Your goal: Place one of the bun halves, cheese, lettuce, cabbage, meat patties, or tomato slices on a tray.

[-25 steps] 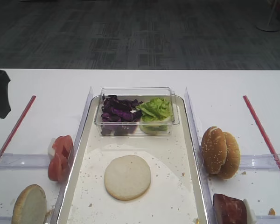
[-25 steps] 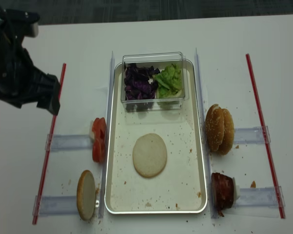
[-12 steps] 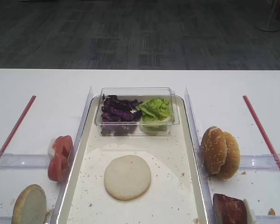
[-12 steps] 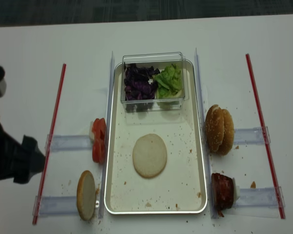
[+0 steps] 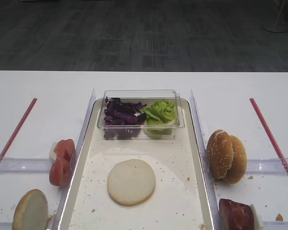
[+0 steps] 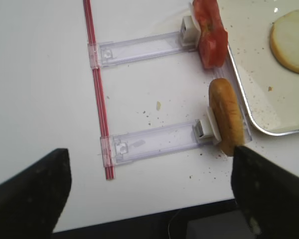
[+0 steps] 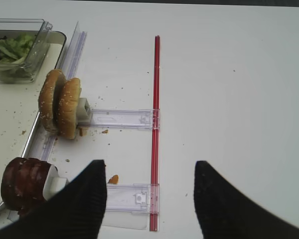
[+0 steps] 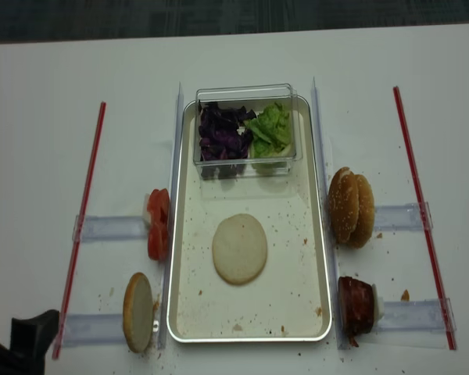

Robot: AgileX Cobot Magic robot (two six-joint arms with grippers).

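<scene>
A flat pale bun half (image 5: 131, 181) (image 8: 239, 248) lies in the middle of the silver tray (image 5: 175, 153) (image 8: 293, 266). At the tray's far end stands a clear tub with purple cabbage (image 5: 121, 115) and green lettuce (image 5: 158, 112). Left of the tray are tomato slices (image 5: 61, 162) (image 6: 210, 31) and a second bun half (image 5: 30, 210) (image 6: 226, 116) standing on edge. The meat patties (image 5: 236, 214) (image 7: 22, 184) are to its right. No cheese is in view. My left gripper (image 6: 152, 194) hangs open and empty over the table's near left edge. My right gripper (image 7: 149, 199) is open and empty right of the patties.
Sesame-seeded buns (image 5: 226, 156) (image 7: 60, 103) stand on edge right of the tray. Red strips (image 5: 269, 136) (image 6: 95, 84) and clear plastic holders (image 6: 154, 142) (image 7: 129, 196) lie on the white table on both sides. Part of the left arm (image 8: 23, 344) shows at the near left corner.
The left arm has drawn back from the far left of the table to the near left corner and has left the high view. Food and tray have not moved.
</scene>
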